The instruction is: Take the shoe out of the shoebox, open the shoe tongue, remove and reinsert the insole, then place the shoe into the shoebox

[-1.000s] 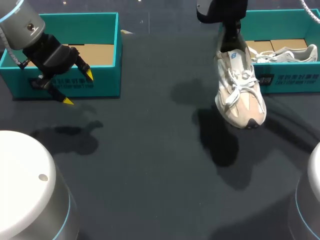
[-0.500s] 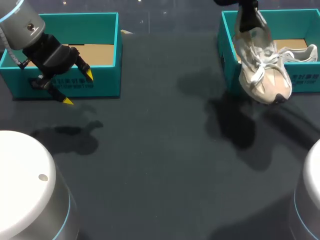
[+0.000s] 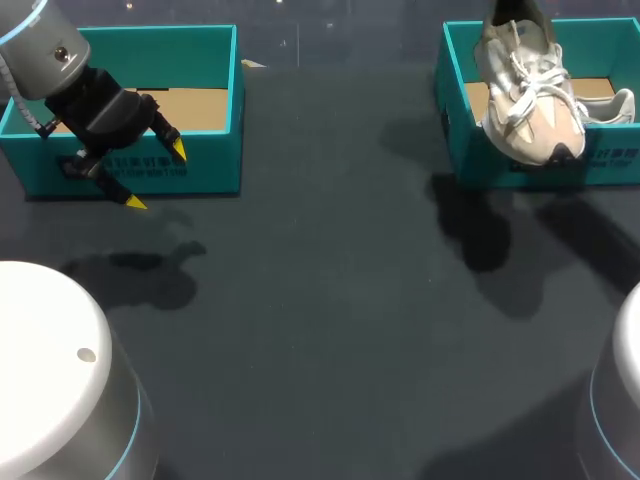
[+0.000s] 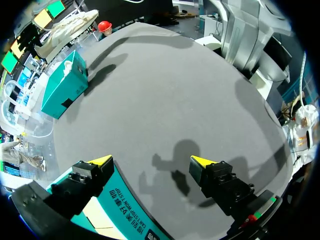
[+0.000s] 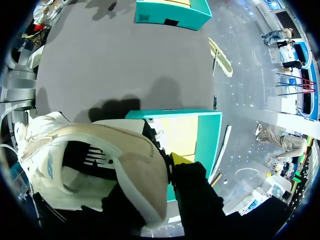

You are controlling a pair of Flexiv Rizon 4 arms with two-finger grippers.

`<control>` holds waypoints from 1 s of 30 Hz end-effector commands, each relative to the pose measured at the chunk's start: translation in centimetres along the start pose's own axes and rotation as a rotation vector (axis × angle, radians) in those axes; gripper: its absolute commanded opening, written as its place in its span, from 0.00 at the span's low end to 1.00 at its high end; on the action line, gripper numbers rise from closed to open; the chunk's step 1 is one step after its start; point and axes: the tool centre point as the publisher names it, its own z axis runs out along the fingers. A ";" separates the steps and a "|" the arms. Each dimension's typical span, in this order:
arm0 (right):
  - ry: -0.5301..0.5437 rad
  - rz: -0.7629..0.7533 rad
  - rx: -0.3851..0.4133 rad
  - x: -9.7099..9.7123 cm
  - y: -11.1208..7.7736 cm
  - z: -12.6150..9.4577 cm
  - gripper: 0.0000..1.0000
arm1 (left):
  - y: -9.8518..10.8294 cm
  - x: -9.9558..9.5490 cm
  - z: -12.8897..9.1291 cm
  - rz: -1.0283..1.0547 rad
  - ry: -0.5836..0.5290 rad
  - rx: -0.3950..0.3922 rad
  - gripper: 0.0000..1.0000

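A white and beige sneaker (image 3: 530, 95) hangs toe-down over the front wall of the right teal shoebox (image 3: 470, 130). My right gripper (image 5: 167, 165) is shut on its heel collar (image 5: 145, 170): one yellow fingertip (image 5: 179, 159) shows outside the collar and the other is hidden inside the shoe. In the head view that gripper is hidden at the top edge. A second pale sneaker (image 3: 605, 105) lies inside this box. My left gripper (image 3: 152, 177) hovers open and holding nothing in front of the left teal shoebox (image 3: 205, 45); in its wrist view the left gripper (image 4: 150, 161) is above that box's printed wall (image 4: 120, 202).
The dark table top (image 3: 320, 300) stretches between the two boxes. The left shoebox shows only its brown cardboard floor (image 3: 195, 108). Rounded white arm bases (image 3: 50, 380) fill the near corners.
My right arm has carried the sneaker up and back to the right, from over the open table to over the right shoebox. The left arm has not moved.
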 end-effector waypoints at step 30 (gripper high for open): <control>0.023 0.019 -0.012 -10.9 -9.4 3.5 0.00 | 0.0 0.1 -0.1 0.001 0.001 -0.002 1.00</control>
